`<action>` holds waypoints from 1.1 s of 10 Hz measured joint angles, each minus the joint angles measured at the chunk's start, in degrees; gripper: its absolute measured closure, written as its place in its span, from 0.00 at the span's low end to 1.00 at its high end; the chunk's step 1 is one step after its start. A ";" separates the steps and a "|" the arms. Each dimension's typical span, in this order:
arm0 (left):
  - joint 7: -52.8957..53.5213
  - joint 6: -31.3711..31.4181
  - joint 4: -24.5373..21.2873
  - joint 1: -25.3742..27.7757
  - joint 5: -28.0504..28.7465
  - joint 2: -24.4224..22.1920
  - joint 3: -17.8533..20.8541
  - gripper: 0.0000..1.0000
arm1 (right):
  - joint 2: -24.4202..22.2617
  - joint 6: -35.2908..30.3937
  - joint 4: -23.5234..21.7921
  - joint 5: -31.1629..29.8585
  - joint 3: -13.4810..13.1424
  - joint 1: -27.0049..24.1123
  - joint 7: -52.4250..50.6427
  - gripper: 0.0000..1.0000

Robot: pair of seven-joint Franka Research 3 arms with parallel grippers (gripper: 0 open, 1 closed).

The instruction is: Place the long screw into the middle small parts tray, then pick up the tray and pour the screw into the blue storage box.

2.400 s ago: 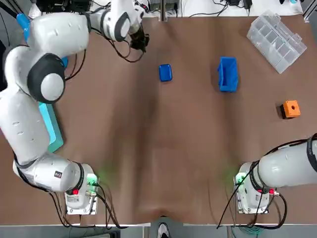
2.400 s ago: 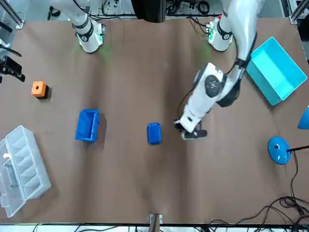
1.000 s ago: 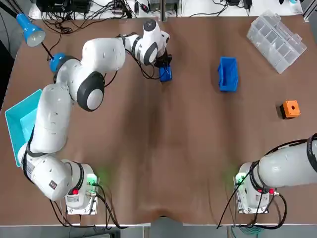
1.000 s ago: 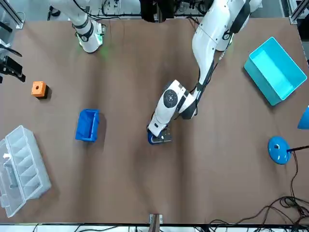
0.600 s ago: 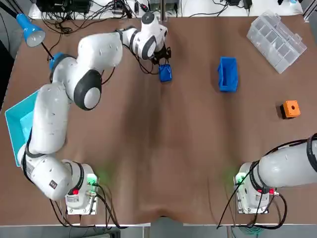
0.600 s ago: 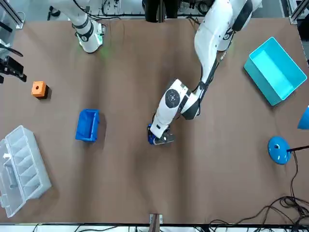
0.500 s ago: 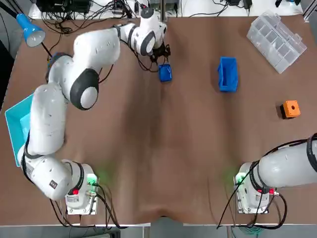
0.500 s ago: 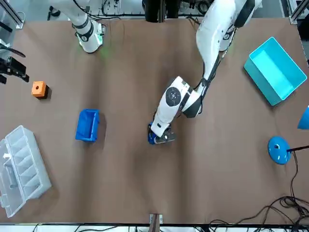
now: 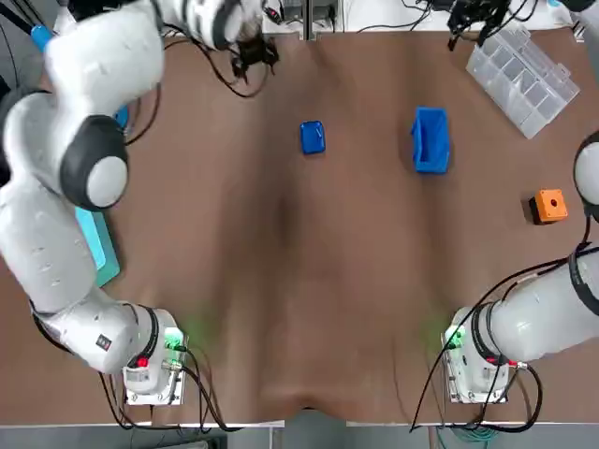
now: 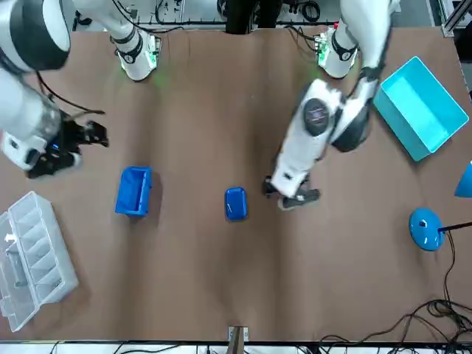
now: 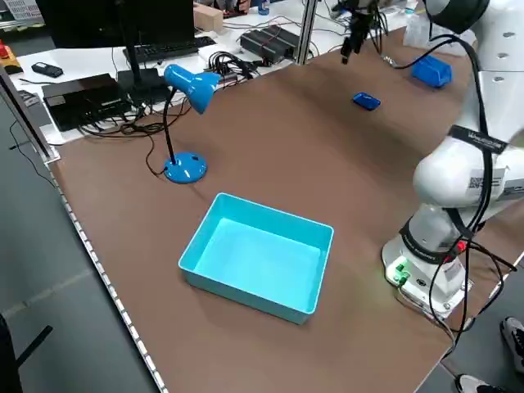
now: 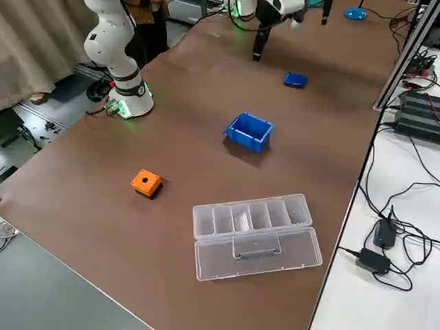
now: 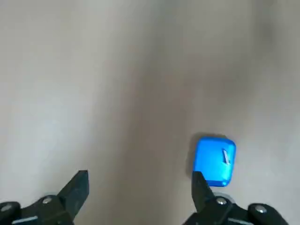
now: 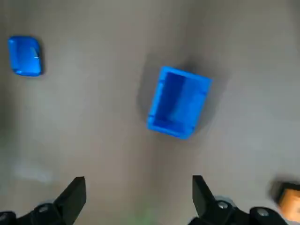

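We judge step one done: a pale sliver, likely the long screw [image 13: 225, 156], lies in the small blue parts tray [image 13: 214, 161] on the counter [image 9: 299, 281]. Our left gripper [image 13: 139, 177] beside it and our right gripper [image 14: 138, 180] hang open, empty. Lifting and pouring into the blue storage box [image 14: 178, 102] are left.

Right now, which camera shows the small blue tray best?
The left wrist view: the small blue tray is nearest, seen from above, with a pale sliver, probably the screw, inside. Top, front and right wrist views show only a small blue patch; both side views show it smaller still.
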 joint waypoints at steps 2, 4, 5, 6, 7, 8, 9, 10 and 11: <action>6.65 -6.27 -1.74 5.50 0.00 -6.12 0.07 0.00 | 4.04 6.31 -0.69 2.54 0.10 2.76 -0.03 0.00; 11.74 -11.70 -2.15 9.94 0.00 -11.56 0.00 0.00 | 8.11 13.78 -1.70 6.77 0.16 6.77 0.59 0.02; 14.88 -13.34 -2.60 12.34 0.01 -14.13 -0.06 0.00 | 9.80 18.86 -3.25 9.49 0.18 8.28 0.75 0.04; 18.60 -15.15 -3.51 14.79 0.01 -16.71 -0.14 0.00 | 11.18 24.26 -5.07 11.52 0.23 10.09 0.76 0.07; 22.54 -16.22 -5.23 17.15 0.01 -19.63 -0.16 0.00 | 12.71 28.51 -6.21 14.55 0.25 12.29 1.35 0.12; 26.09 -16.60 -7.85 19.16 0.01 -23.02 -0.17 0.00 | 14.48 31.82 -6.71 18.61 0.26 14.21 1.75 0.14; 28.83 -16.88 -10.63 20.60 0.01 -26.25 -0.17 0.00 | 16.45 35.00 -6.78 21.31 0.27 15.83 1.78 0.16; 30.68 -18.64 -12.68 21.58 0.01 -28.75 -0.18 0.00 | 18.39 37.83 -6.82 23.29 0.29 17.70 1.92 0.19; 31.42 -21.78 -13.53 22.11 0.01 -30.17 -0.16 0.00 | 20.42 40.19 -6.93 26.35 0.30 19.55 2.26 0.21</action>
